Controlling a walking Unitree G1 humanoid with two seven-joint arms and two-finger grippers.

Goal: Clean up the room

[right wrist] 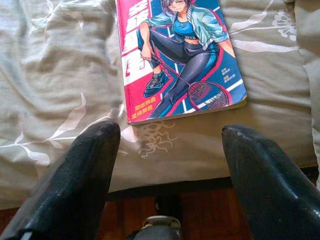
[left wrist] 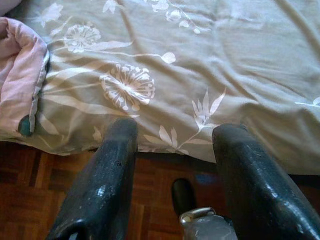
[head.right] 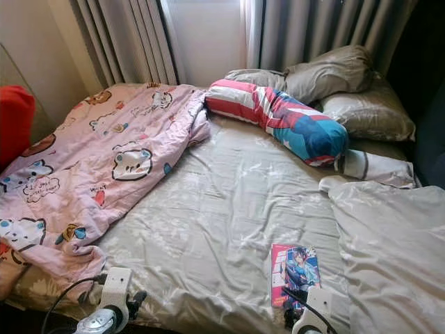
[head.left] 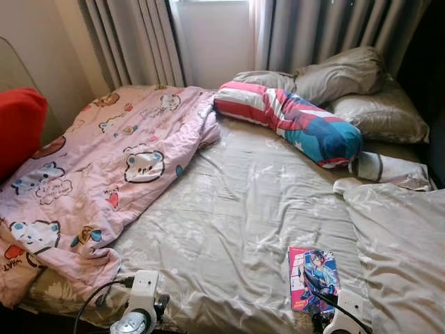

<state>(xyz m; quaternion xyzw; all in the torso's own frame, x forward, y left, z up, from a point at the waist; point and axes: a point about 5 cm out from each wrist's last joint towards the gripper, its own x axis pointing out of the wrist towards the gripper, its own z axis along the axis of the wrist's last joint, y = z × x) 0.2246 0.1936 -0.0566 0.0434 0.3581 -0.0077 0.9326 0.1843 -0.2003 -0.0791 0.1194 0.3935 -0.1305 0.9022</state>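
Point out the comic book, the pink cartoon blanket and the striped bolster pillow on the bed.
comic book (right wrist: 182, 55), right wrist view, middle of its cover.
pink cartoon blanket (head.left: 104, 167), left eye view, its middle.
striped bolster pillow (head.left: 292, 120), left eye view, middle of its body.

Home bedroom. Bed with grey floral sheet takes up most of room. Pink cartoon-print quilt rumpled on left side. Grey pillows piled at head, striped bolster in front of them. Grey curtains behind bed, window between them. Comic book on sheet. Parquet floor under bed edge.
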